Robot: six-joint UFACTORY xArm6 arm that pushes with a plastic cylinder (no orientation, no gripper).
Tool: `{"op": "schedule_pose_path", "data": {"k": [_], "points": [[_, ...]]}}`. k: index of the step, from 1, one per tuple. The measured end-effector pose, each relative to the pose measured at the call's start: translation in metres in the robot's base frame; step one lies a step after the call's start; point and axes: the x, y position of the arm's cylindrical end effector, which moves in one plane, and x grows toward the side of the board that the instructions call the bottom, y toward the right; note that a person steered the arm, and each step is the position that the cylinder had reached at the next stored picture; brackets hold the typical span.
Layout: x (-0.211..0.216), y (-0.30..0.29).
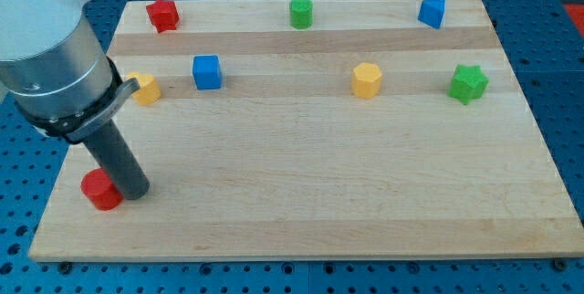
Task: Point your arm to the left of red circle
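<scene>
The red circle [100, 190] is a short red cylinder near the view's bottom left corner of the wooden board [319, 203]. My tip [133, 191] rests on the board just to the view's right of the red circle, touching or almost touching it. The dark rod rises from the tip toward the view's upper left into the grey arm housing [55, 66].
Other blocks on the board: a red star-like block [163, 15] at top left, a green cylinder [301, 12] at top middle, a blue triangular block [432, 11] at top right, a yellow block [145, 88] partly behind the arm, a blue cube [207, 72], a yellow hexagon [367, 80], a green star [468, 83].
</scene>
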Motion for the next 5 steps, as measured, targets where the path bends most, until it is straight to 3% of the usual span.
{"op": "schedule_pose_path", "data": {"k": [2,5], "points": [[0.0,-0.002],[0.052,-0.012]]}}
